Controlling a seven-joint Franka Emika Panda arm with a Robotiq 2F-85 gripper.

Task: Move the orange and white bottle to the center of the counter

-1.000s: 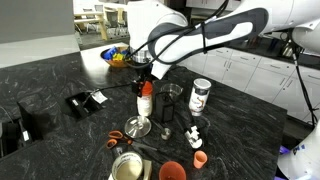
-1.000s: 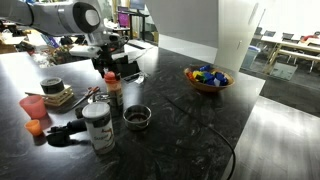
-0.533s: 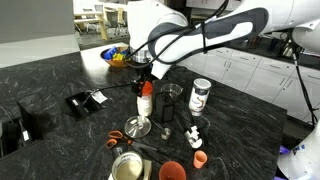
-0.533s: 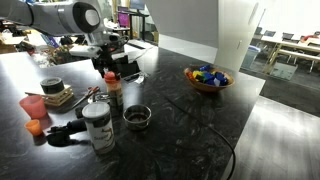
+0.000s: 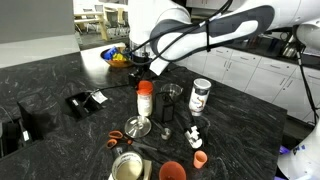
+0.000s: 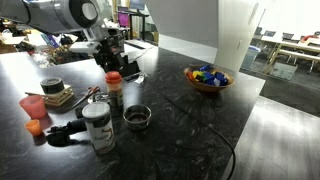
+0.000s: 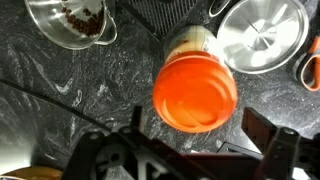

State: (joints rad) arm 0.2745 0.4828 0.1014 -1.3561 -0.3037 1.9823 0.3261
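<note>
Counter (image 5: 50, 75): black stone w/ white veins, glossy, flat.
Steel bowl (image 7: 70, 20): round, shiny, thin-walled, brown bits inside. Sits ahead-left of gripper (image 7: 190, 152) in wrist view, near the bottle, not touching it.
Bottle (image 7: 195, 92): round orange cap, smooth plastic, over a cream-white cylindrical body. Upright on counter, directly under gripper; cap fills mid wrist view.
Steel dish (image 7: 260, 35): round, brushed metal w/ ringed centre. Ahead-right of gripper, just beside bottle.
Orange rim (image 7: 312, 70): far right of gripper in wrist view, cut off by frame; can't tell what it is.
Gripper state: jaws spread wide, holding nothing. Dark fingers (image 7: 110, 160) stand either side of the cap's line. It hangs above the cap in both exterior views.
Around, in an exterior view: black flat items (image 5: 85, 100) well off to the side of gripper. Dark ridged object (image 5: 168, 100) is just beside bottle, labelled white can (image 5: 201, 95) past it. Orange cup (image 5: 173, 170) sits nearer camera, and a bowl of coloured bits (image 5: 118, 55) lies beyond gripper.
In the way: steel bowl, steel dish & ridged object crowd the bottle's base.
</note>
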